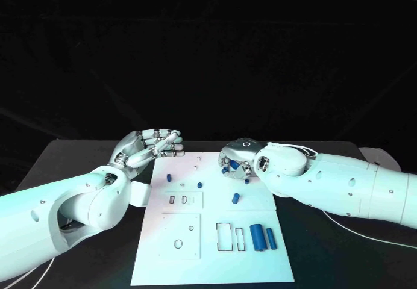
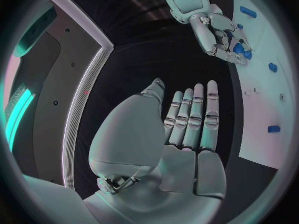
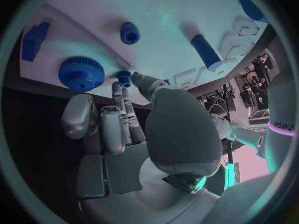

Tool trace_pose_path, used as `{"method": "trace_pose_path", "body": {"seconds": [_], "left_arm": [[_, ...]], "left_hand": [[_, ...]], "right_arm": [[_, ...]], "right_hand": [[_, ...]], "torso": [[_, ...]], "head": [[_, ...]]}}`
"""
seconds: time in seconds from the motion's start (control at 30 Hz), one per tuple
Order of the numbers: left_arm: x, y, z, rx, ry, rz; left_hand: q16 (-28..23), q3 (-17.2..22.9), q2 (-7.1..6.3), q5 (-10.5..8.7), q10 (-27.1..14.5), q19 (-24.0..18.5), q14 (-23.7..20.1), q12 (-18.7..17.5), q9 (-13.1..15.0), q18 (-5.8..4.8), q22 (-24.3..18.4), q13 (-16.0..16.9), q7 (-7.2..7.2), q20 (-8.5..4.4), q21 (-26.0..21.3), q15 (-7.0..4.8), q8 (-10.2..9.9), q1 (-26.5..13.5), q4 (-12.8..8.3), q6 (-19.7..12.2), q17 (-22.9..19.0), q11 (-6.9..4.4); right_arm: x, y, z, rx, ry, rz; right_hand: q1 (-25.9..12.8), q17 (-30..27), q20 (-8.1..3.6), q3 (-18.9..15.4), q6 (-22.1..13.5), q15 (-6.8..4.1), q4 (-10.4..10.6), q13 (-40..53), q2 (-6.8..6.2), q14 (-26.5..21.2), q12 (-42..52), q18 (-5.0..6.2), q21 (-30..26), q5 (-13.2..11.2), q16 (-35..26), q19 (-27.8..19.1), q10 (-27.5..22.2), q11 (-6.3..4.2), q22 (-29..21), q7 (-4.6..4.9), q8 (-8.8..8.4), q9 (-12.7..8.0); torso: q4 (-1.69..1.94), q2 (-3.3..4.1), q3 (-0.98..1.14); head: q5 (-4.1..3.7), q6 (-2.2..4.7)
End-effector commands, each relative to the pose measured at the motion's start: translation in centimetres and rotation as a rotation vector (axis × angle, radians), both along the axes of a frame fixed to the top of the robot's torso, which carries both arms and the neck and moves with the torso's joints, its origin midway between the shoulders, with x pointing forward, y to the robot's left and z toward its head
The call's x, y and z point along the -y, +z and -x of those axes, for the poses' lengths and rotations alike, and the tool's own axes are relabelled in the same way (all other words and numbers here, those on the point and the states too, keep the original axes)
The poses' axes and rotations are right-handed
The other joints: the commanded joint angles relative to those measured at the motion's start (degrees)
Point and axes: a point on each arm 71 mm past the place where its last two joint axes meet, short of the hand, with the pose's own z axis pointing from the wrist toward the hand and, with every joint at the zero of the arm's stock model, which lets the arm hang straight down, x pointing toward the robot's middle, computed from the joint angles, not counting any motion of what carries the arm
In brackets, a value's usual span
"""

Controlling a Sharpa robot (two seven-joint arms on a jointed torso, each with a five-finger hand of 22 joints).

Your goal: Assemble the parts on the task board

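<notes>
On the black worktop (image 1: pixel 78 162) the white task board (image 1: pixel 217 265) stretches away from the robot. Nearest the robot, two blue cylinders (image 1: pixel 263 236) lie side by side on the board, well in front of the right robot hand, beside a pair of rectangular cut-outs (image 1: pixel 231 236). Farther up the board a short blue peg (image 1: pixel 235 197) lies just in front of that hand.

The right robot hand (image 1: pixel 236 164) hangs palm-down over the board's far right portion, fingers curled downward around a small blue part (image 1: pixel 226 170); whether the part is actually gripped or merely under the fingers cannot be told. From its wrist camera, the fingers (image 3: pixel 122 114) reach toward a small blue knob (image 3: pixel 125 77) at their tips, with a blue toothed gear (image 3: pixel 81 73) just beside them, a second blue knob (image 3: pixel 129 33) beyond, and a blue cylinder (image 3: pixel 206 51) off to the thumb's side.

The left robot hand (image 1: pixel 149 147) hovers beside the board's far left corner, over the worktop, holding nothing; its wrist view shows the fingers (image 2: pixel 198 115) extended flat and close together. Two small blue parts (image 1: pixel 167 177) sit on the board between the two hands, nearer the left one.
</notes>
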Motion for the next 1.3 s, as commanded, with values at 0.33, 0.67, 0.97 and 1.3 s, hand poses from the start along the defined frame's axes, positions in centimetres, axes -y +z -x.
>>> {"method": "trace_pose_path", "body": {"seconds": [0.33, 0.67, 0.97, 1.3], "left_arm": [[0.1, 0.1, 0.0, -0.002, -0.019, 0.011], [0.1, 0.1, 0.0, -0.005, -0.019, 0.01], [0.0, 0.0, -0.1, -0.006, -0.017, 0.009], [0.0, 0.0, -0.2, -0.009, -0.014, 0.01]], "left_hand": [[0.1, -0.2, -0.19, 0.29, 0.3, 0.4, 0.5, -0.4, 0.0, 0.87, -0.1, -0.1, 0.61, 0.0, 0.1, -0.11, -0.1, -0.4, 0.3, 0.3, 0.1, 0.13], [0.0, -0.2, -0.16, 0.29, 0.3, 0.5, 0.5, -0.4, 0.0, 0.87, -0.1, -0.1, 0.64, -0.01, 0.1, -0.11, -0.1, -0.4, 0.4, 0.2, 0.1, 0.14], [0.0, -0.2, -0.16, 0.29, 0.3, 0.5, 0.5, -0.4, 0.0, 0.87, -0.1, -0.1, 0.64, -0.01, 0.1, -0.11, -0.1, -0.4, 0.4, 0.2, 0.1, 0.14], [0.0, -0.2, -0.12, 0.28, 0.2, 0.5, 0.5, -0.6, -0.1, 0.86, -0.1, -0.1, 0.72, -0.01, 0.1, -0.08, -0.2, -0.3, 0.4, 0.1, 0.1, 0.2]], "right_arm": [[-0.1, -0.2, 0.0, 0.003, 0.005, 0.024], [-0.1, 0.0, 0.0, 0.044, -0.009, 0.016], [-0.3, 0.7, 0.7, 0.103, 0.003, -0.035], [-0.9, 1.7, 0.5, 0.184, -0.012, -0.12]], "right_hand": [[1.3, 1.3, 0.07, 1.6, 2.2, -0.13, -0.1, 0.6, 2.02, 3.2, 0.6, -1.59, 3.7, 1.0, 1.6, 1.3, 2.6, -0.59, 4.7, -0.7, 1.52, 1.1], [3.1, 1.9, -0.56, 3.6, 4.2, -0.87, -2.1, 1.1, 3.81, 3.3, 0.6, -1.79, 5.3, -1.7, 2.4, 1.5, 4.9, -1.52, 6.8, -1.59, 3.31, 3.0], [3.9, 2.1, -0.8, 4.2, 4.6, -1.08, -3.6, 1.4, 4.49, 3.3, 0.6, -1.93, 6.0, -1.8, 2.7, 1.6, 5.8, -1.76, 7.8, -1.68, 4.11, 4.0], [3.9, 2.2, -0.8, 4.3, 4.3, -1.02, -4.1, 1.4, 4.34, 3.3, 0.2, -1.98, 6.2, -1.7, 2.8, 1.7, 5.5, -1.63, 8.2, -1.52, 4.11, 4.3]], "torso": [[0.09, 0.22, 0.0], [0.23, 0.36, -0.02], [0.27, 0.42, -0.01], [0.45, 0.54, 0.05]], "head": [[-0.12, -0.12], [-0.2, -0.09], [-0.18, 0.19], [-0.07, 0.93]]}}
